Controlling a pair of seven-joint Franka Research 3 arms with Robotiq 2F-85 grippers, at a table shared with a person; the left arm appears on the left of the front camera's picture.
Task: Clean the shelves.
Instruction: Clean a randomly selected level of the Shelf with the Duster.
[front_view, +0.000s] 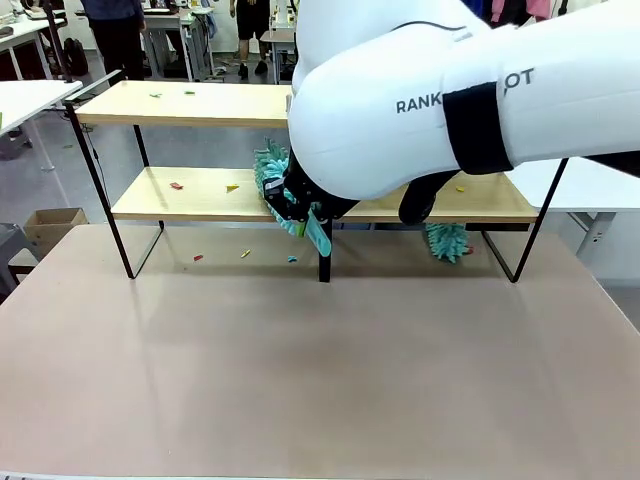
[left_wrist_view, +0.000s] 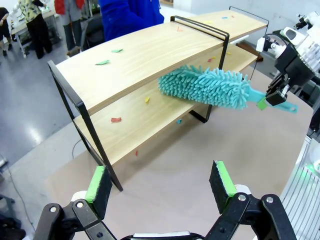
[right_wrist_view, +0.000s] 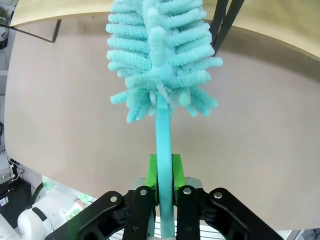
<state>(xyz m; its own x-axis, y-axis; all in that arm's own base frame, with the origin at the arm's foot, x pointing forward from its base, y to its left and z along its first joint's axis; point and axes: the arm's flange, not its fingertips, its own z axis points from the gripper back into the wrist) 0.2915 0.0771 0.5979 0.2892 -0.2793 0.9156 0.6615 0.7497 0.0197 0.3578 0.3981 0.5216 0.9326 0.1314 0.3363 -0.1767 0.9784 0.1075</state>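
Right claw (right_wrist_view: 165, 172): clamped fully on the handle of a teal duster (right_wrist_view: 157, 55).
Left claw (left_wrist_view: 160, 182): spread wide, nothing held.
Shelves (left_wrist_view: 150, 55): set ahead of both claws, coloured scraps (left_wrist_view: 116, 119) strewn on the boards.
Surface (front_view: 320, 370): brown, below the claws.
Room: grey floor (left_wrist_view: 30, 105) beyond the shelves.

I work in a robotics lab. My brown table (front_view: 300, 400) stands on a grey floor (front_view: 40, 165) among white workbenches (front_view: 25, 98). People (front_view: 115, 35) stand by cluttered desks (front_view: 170, 30) behind, and a cardboard box (front_view: 50, 228) sits nearby.
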